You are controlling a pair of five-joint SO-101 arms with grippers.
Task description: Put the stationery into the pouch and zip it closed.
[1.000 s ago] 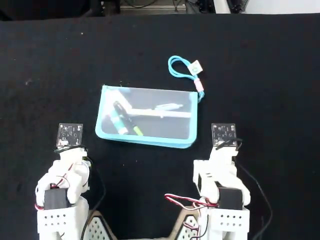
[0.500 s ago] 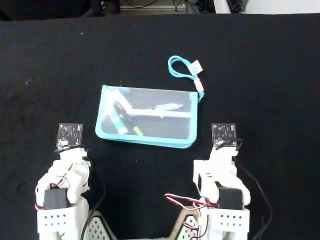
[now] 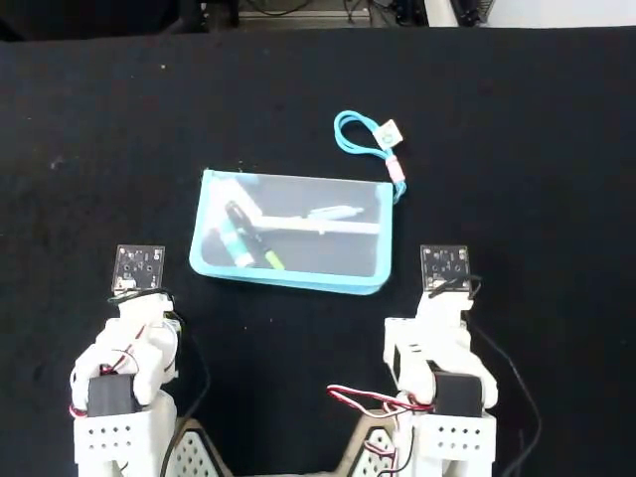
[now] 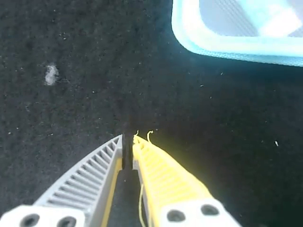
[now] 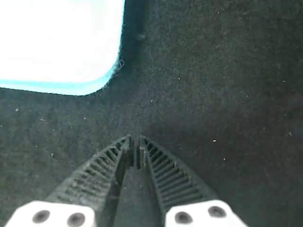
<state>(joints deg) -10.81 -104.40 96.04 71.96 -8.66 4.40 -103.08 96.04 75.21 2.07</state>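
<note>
A light-blue pouch point(image 3: 290, 233) with a clear front lies flat at the middle of the black table. Pens, a green marker point(image 3: 236, 243) and a white ruler show through its front. A blue wrist strap point(image 3: 360, 139) with a small white charm trails from its far right corner. My left gripper point(image 4: 128, 140) is shut, hovering over bare cloth near the pouch's corner point(image 4: 227, 33). My right gripper point(image 5: 134, 142) is shut too, just short of the pouch's other near corner point(image 5: 61, 47). Both arms point(image 3: 139, 298) point(image 3: 445, 298) sit folded near the table's front edge.
A small white lint speck point(image 4: 50, 74) lies on the cloth by the left gripper. Cables point(image 3: 363, 399) run between the arm bases at the front edge. Black cloth point(image 3: 517, 179) surrounds the pouch on all sides.
</note>
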